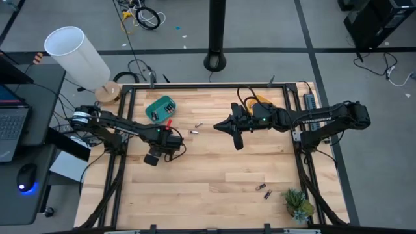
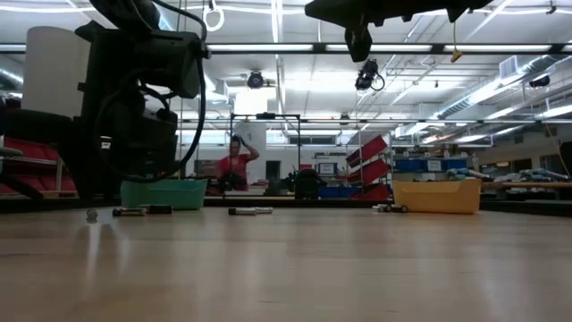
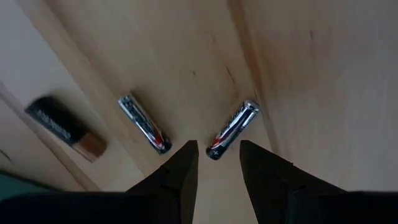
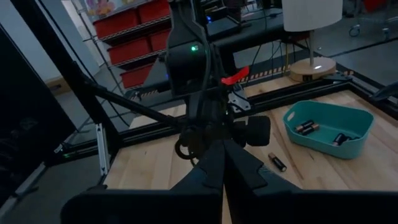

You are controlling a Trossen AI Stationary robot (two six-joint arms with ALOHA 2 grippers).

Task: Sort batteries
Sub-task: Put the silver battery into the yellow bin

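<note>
The left tool (image 3: pixel 214 163), fingers spread, hangs low over two silvery batteries (image 3: pixel 231 129) lying near the surface's far-left corner beside the teal bin (image 1: pixel 160 108), which holds several more, while the right tool (image 1: pixel 219 126), fingers pressed together, waits above mid-surface.

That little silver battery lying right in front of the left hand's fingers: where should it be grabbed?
Probably across its middle, from straight above. The battery lies flat on the table, a thin cylinder, so the open left hand should straddle its round sides, not its ends.
</note>
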